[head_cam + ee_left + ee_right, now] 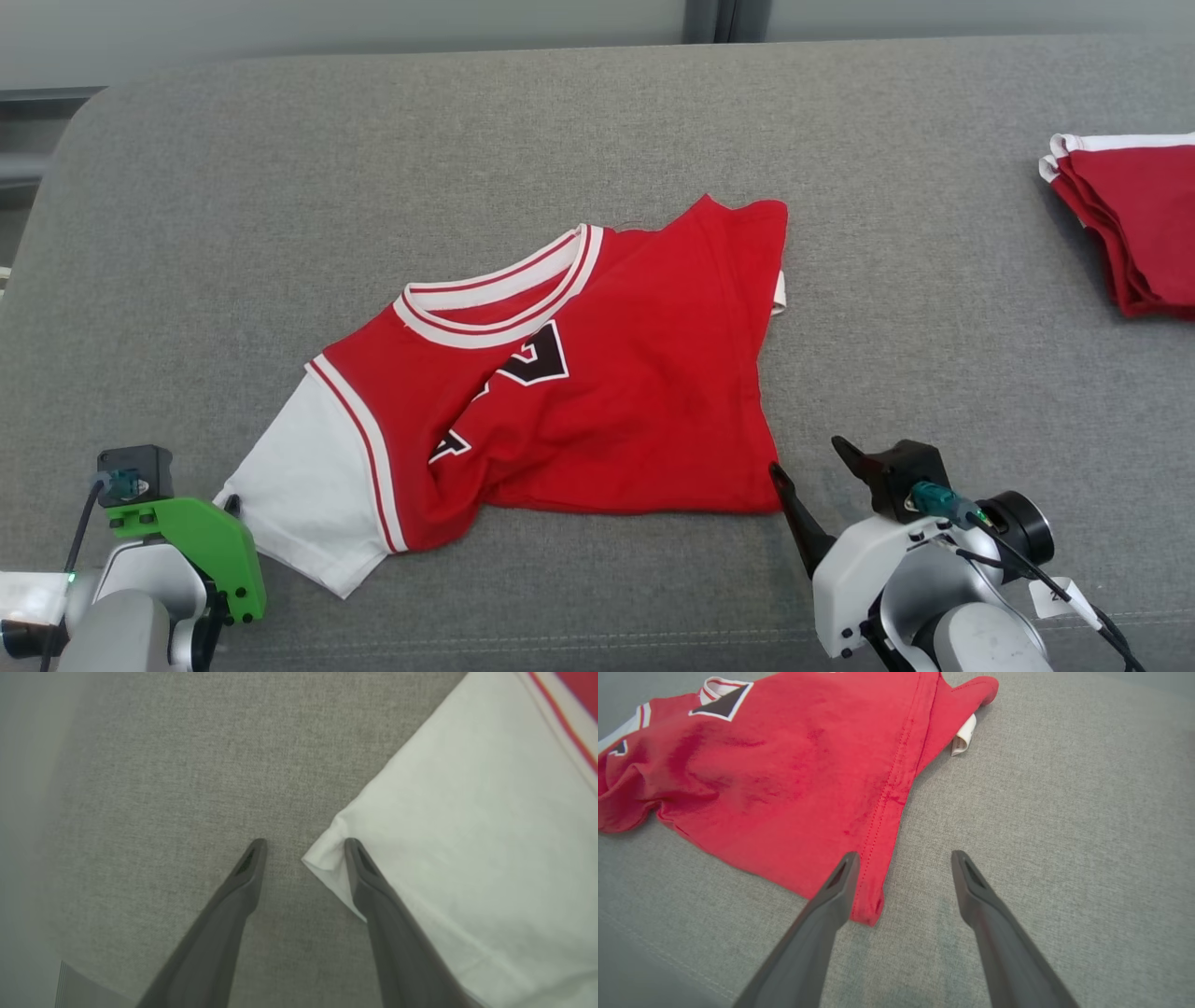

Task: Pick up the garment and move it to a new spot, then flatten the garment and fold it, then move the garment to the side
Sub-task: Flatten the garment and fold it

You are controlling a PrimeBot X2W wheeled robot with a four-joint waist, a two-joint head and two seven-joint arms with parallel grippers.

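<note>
**Head view:** high station, facing forward and down from middling range. It takes in the grey bench (pixel 597 131), with the whole garment (pixel 597 392) at centre.

**Left wrist view:** very close, looking almost straight down along the left tool (pixel 304 849). The white sleeve (pixel 467 835) corner lies at 3 o'clock.

**Right wrist view:** near and low, looking obliquely along the right tool (pixel 904 856). The red hem corner (pixel 871 905) lies just ahead, and the cloth runs off toward 11 o'clock.

**Overlap:** the sleeve is shared with the head view's 7 o'clock, and the hem with its 5 o'clock (wrist views overlap slightly at the white sleeve).
</note>
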